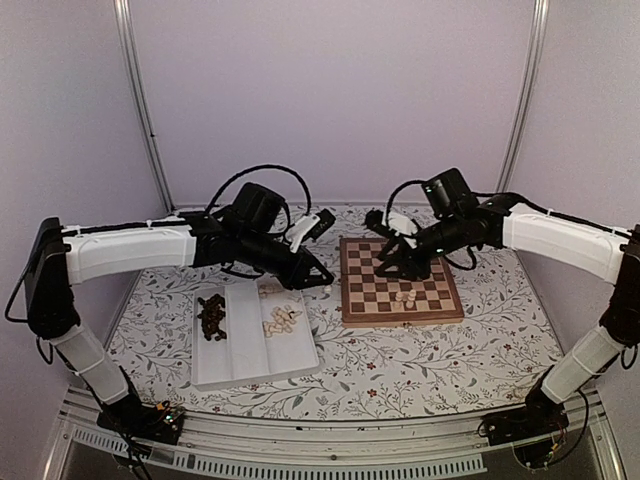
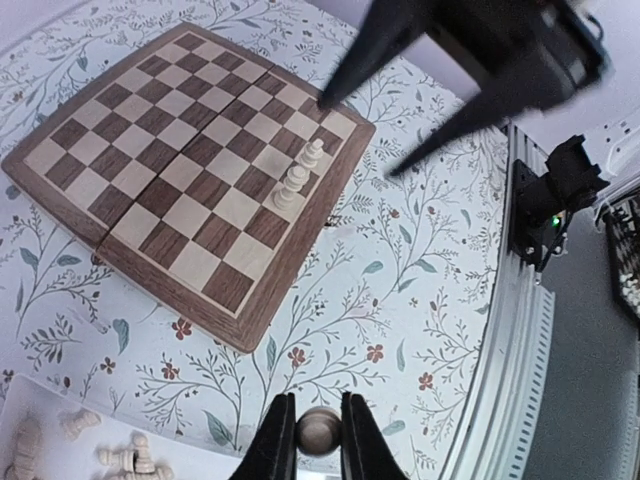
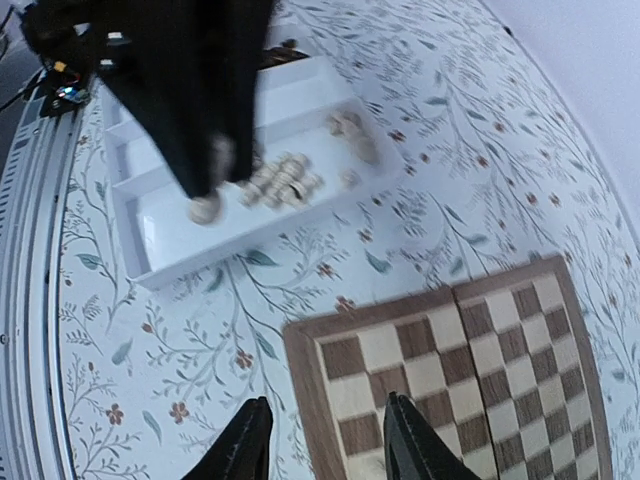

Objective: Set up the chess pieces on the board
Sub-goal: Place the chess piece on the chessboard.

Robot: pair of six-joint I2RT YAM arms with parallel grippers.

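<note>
The board point(image 1: 400, 285) lies right of centre with two pale cream chess pieces point(image 1: 405, 297) near its front edge. They also show in the left wrist view point(image 2: 300, 172) by the board's point(image 2: 150, 150) right rim. My left gripper point(image 1: 318, 277) hovers between tray and board, left of the board. In the left wrist view it point(image 2: 318, 437) is shut on a pale cream piece point(image 2: 319, 430) above the tablecloth. My right gripper point(image 1: 390, 265) is over the board's left part. In the right wrist view it point(image 3: 325, 450) is open and empty above the board's corner point(image 3: 330, 345).
A white three-compartment tray point(image 1: 250, 365) sits left of the board. It holds dark brown pieces point(image 1: 211, 317) in the left compartment and cream pieces point(image 1: 282, 320) in the right one. The tray point(image 3: 160, 235) and the left arm point(image 3: 190, 70) show in the right wrist view.
</note>
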